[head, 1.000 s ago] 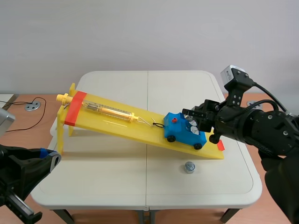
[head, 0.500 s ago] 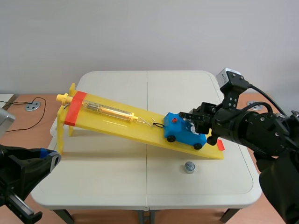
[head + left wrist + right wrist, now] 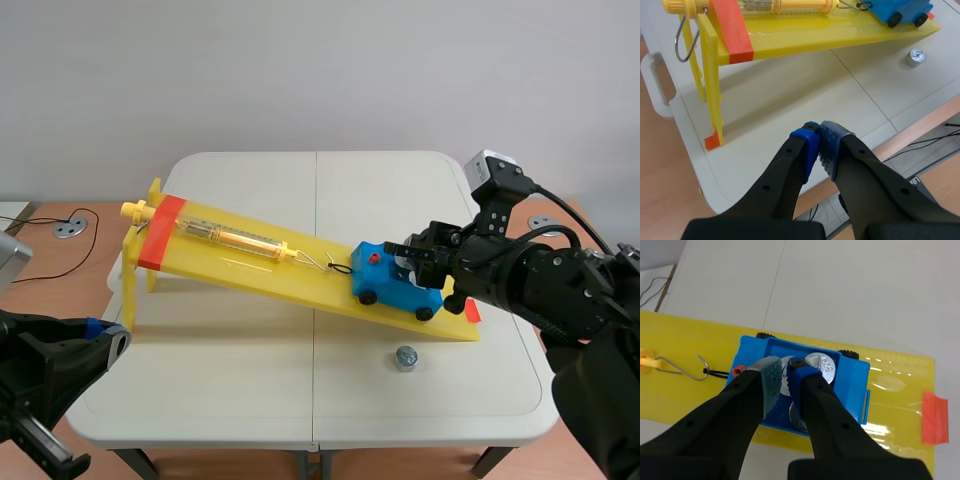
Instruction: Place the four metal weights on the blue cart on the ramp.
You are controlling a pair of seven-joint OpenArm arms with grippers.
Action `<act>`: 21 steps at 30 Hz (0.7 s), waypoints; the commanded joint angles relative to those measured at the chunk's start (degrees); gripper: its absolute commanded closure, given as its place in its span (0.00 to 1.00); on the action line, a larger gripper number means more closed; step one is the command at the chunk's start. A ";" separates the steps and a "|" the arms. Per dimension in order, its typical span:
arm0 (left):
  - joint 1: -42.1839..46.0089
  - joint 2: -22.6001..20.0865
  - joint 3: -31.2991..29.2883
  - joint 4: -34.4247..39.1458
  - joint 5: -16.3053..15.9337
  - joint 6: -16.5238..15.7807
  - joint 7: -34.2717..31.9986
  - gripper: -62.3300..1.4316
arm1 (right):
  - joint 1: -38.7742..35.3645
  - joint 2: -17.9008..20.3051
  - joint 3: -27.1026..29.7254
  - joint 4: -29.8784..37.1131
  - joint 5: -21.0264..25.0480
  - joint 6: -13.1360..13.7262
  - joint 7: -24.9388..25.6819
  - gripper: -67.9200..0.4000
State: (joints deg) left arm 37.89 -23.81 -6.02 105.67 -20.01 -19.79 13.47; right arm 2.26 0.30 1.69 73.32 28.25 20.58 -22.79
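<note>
Table of white plastic (image 3: pixel 250 400) carries the long yellow plastic ramp (image 3: pixel 300 285), which falls toward my right arm's side. Low on it sits the boxy blue toy cart (image 3: pixel 385 285). My right gripper (image 3: pixel 785 371) hangs straight over its tray, fingers almost shut on nothing and just starting to open. Small silver metal weights lie in the tray just below it. The last loose weight (image 3: pixel 405 357) stands on the table just off the ramp's low end, nearer me than the cart, so the right arm is by far the closer. My left gripper (image 3: pixel 819 137), pads pressed together on nothing, sits at the near left table edge, well apart. Since a second ago the right gripper has sunk slightly; cart and loose weight have not shifted.
</note>
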 commanded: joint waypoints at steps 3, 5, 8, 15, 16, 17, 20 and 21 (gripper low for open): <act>-1.55 0.31 -0.85 3.76 -4.26 -1.42 -5.29 0.92 | 8.96 -0.76 0.15 2.95 1.88 2.60 10.34 0.77; -1.55 0.31 -0.85 3.76 -4.26 -1.42 -4.87 0.92 | 9.57 -0.76 0.28 2.95 1.86 2.62 10.51 0.75; -1.55 0.31 -0.85 3.76 -4.26 -1.42 -4.79 0.92 | 10.14 -0.59 0.28 2.97 1.70 3.08 10.47 0.75; -1.55 0.31 -0.85 3.76 -4.26 -1.42 -4.59 0.92 | 8.48 2.25 3.76 6.75 2.21 9.44 8.48 0.67; -1.55 0.31 -0.85 3.76 -4.26 -1.42 -4.61 0.92 | 7.72 3.23 4.26 8.15 2.27 10.05 8.26 0.67; -1.55 0.31 -0.85 3.76 -4.26 -1.42 -4.61 0.92 | 6.82 4.31 4.61 9.70 2.54 10.69 7.80 0.67; -1.55 0.31 -0.85 3.76 -4.26 -1.42 -4.61 0.92 | 3.61 8.07 5.18 14.27 3.26 10.99 6.99 0.67; -1.55 0.31 -0.85 3.76 -4.26 -1.42 -4.61 0.92 | 2.36 9.38 5.18 15.69 3.23 10.99 6.95 0.67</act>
State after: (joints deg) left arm 37.89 -23.81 -6.02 105.67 -20.01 -19.79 13.50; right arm 2.00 4.62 5.61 79.99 27.51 28.49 -23.24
